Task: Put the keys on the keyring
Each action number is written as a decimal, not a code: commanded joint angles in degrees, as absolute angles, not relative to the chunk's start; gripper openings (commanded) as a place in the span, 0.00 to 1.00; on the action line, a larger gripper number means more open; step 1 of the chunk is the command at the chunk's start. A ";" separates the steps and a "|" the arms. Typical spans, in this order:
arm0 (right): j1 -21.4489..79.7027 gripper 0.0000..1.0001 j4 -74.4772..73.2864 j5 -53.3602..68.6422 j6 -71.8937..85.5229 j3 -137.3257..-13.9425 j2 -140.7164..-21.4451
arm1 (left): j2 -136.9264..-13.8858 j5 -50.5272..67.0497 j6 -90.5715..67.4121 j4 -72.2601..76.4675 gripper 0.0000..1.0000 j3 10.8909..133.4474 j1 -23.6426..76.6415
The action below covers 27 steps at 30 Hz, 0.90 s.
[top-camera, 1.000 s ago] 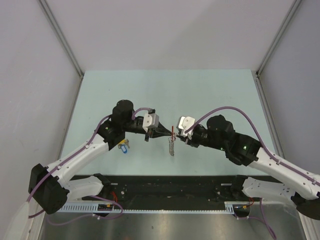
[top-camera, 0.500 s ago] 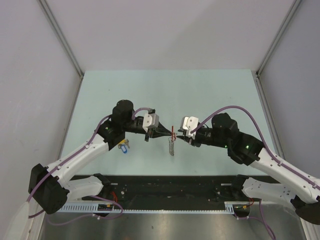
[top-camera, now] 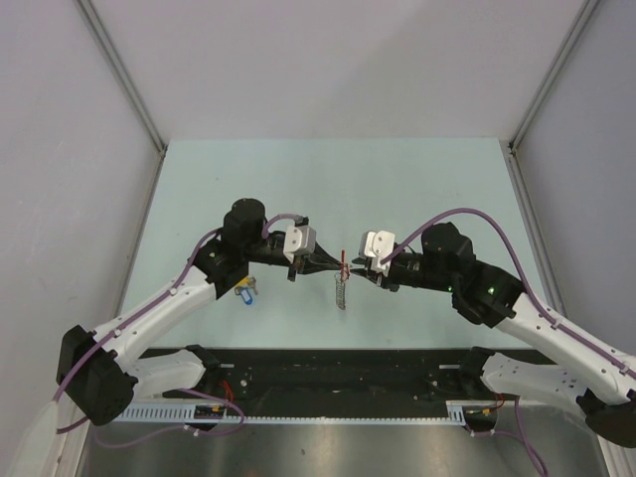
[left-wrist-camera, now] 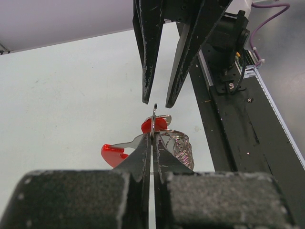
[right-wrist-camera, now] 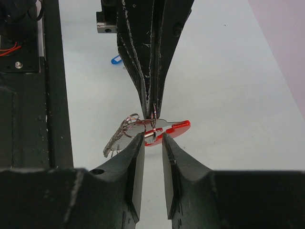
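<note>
The keyring (top-camera: 342, 270) hangs above the table's middle: a thin metal ring (left-wrist-camera: 154, 117) with a red piece (left-wrist-camera: 113, 153) and a grey chain-like strip (right-wrist-camera: 116, 140) dangling from it. My left gripper (top-camera: 332, 266) is shut on the ring from the left, its fingers (left-wrist-camera: 143, 155) pinched together. My right gripper (top-camera: 357, 271) faces it from the right. In the right wrist view, the right gripper (right-wrist-camera: 152, 139) stands open by a narrow gap, its tips on either side of the ring and the red piece (right-wrist-camera: 175, 128). One blue-headed key (top-camera: 244, 291) lies on the table under the left arm.
The pale green table (top-camera: 427, 189) ends at a black rail (top-camera: 348, 373) along its near edge, close below both grippers. Grey walls stand on the left, back and right. The blue key (right-wrist-camera: 116, 59) lies well to the left of the left gripper's fingers.
My right gripper has turned slightly and its jaws have narrowed. The left gripper and the keyring have stayed in place.
</note>
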<state>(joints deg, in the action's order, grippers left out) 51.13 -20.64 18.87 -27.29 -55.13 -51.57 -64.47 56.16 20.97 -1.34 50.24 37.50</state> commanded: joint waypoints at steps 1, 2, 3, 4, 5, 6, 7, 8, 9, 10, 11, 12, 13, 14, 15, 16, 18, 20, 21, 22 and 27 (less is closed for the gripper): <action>50.80 0.26 -18.19 20.21 -27.69 -55.02 -52.21 | -62.93 57.92 20.57 0.97 0.00 50.27 37.88; 50.80 0.25 -18.11 20.21 -27.69 -55.11 -52.38 | -62.93 58.01 20.65 0.97 0.00 50.27 37.88; 50.80 0.24 -18.11 20.21 -27.69 -55.02 -52.38 | -62.84 57.92 20.65 1.05 0.00 50.27 37.88; 50.63 0.23 -18.02 20.21 -27.69 -55.02 -52.47 | -62.75 57.92 20.65 1.05 0.00 50.27 37.88; 50.71 0.22 -17.93 20.21 -27.60 -55.02 -52.47 | -62.84 57.92 20.65 1.05 0.00 50.27 37.88; 50.63 0.21 -18.02 20.30 -27.68 -55.02 -52.56 | -62.84 57.92 20.48 1.05 0.00 50.19 37.88; 50.63 0.19 -18.02 20.30 -27.60 -55.02 -52.47 | -62.84 57.92 20.65 1.14 0.00 50.19 37.88; 50.63 0.18 -18.02 20.30 -27.60 -55.02 -52.56 | -62.84 58.01 20.57 1.14 0.00 50.19 37.88; 50.54 0.17 -17.93 20.30 -27.60 -55.11 -52.56 | -62.84 58.01 20.57 1.14 0.00 50.19 37.88; 50.54 0.15 -17.93 20.39 -27.60 -55.02 -52.73 | -62.84 58.01 20.57 1.14 0.00 50.19 37.88; 50.54 0.14 -17.84 20.39 -27.60 -55.02 -52.73 | -62.75 58.09 20.57 1.14 0.00 50.19 37.88; 50.45 0.13 -18.02 20.48 -27.60 -55.02 -52.82 | -62.84 58.01 20.57 1.06 0.00 50.19 37.88; 50.54 0.10 -18.02 20.48 -27.60 -55.02 -52.82 | -62.75 57.92 20.57 1.05 0.00 50.19 37.88; 50.54 0.09 -18.02 20.65 -27.60 -55.11 -52.91 | -62.84 57.92 20.48 1.05 0.00 50.19 37.88; 50.45 0.08 -17.93 20.74 -27.60 -55.02 -53.00 | -62.75 57.83 20.65 0.97 0.00 50.19 37.88; 50.45 0.06 -17.84 20.83 -27.60 -55.11 -52.91 | -62.67 57.83 20.65 0.97 0.00 50.19 37.88; 50.54 0.01 -17.75 21.00 -27.60 -55.11 -52.91 | -62.75 57.83 20.65 0.97 0.00 50.19 37.88; 50.54 0.00 -17.32 21.01 -27.51 -55.02 -52.82 | -62.75 57.83 20.65 0.88 0.00 50.27 37.88; 50.54 0.00 -17.23 21.01 -27.42 -55.02 -52.82 | -62.75 57.75 20.65 0.79 0.00 50.36 37.88; 50.54 0.00 -16.88 21.01 -27.42 -55.11 -52.82 | -62.84 57.83 20.65 0.70 0.00 50.36 37.88; 50.80 0.00 -16.52 20.83 -27.33 -55.11 -52.82 | -63.02 57.74 20.48 0.53 0.00 50.63 37.88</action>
